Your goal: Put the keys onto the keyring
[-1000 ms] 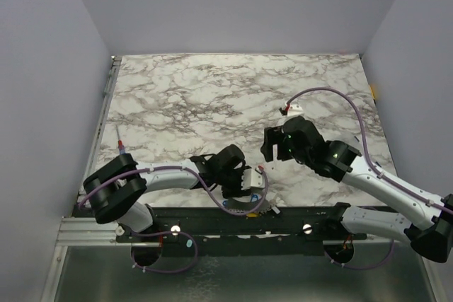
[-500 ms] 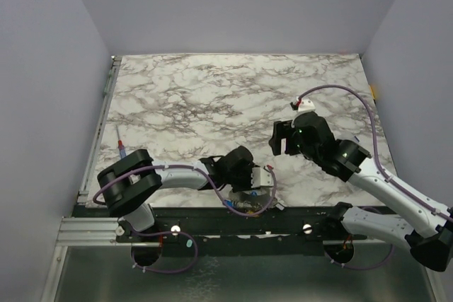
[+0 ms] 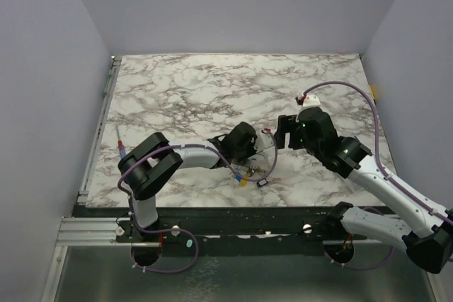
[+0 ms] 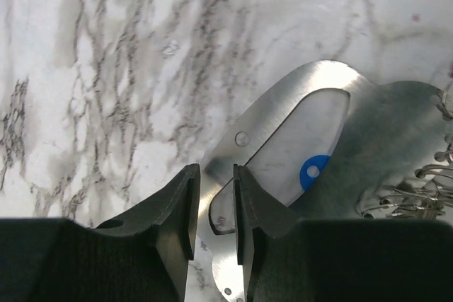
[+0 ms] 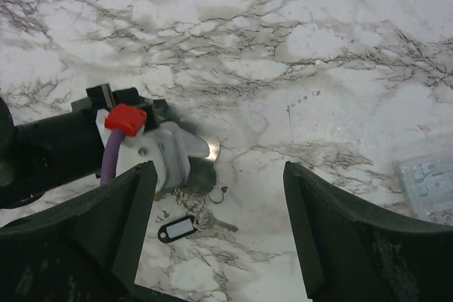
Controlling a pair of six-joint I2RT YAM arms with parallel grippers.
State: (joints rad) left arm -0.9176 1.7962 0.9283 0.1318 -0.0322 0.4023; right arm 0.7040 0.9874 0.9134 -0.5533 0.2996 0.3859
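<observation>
We judge this to be the holding step. Our left pincer (image 4: 216, 206) has its jaws drawn nearly together on the narrow tail of a flat metal plate (image 4: 283, 139). The plate throws a broad shadow on the marble table (image 4: 85, 68), but it still rests there, and we cannot tell whether it is truly gripped. Just beyond the plate, to the right of the left pincer's tips, sits a tangle of thin wire loops that we take for the keyring (image 4: 414, 189). We cannot tell whether it is joined to the plate. The keys (image 3: 243, 177) lie on the table close beside the left pincer, on the side toward the arm bases, with small coloured tags showing. Our right pincer (image 5: 218, 171) hovers near and faces the left one, its jaws spread wide and holding nothing. In its own view a key and a black tag (image 5: 177, 230) lie within the span of its fingers, nearer its left finger and just past the left pincer's tips. We cannot make out whether any key already sits on a loop. The next move, as we see it, belongs to the left pincer: open its jaws and let go of the plate, while the right pincer stays where it is, open. The keys are far smaller than the fingers, so letting go needs care not to shove the bunch aside.
</observation>
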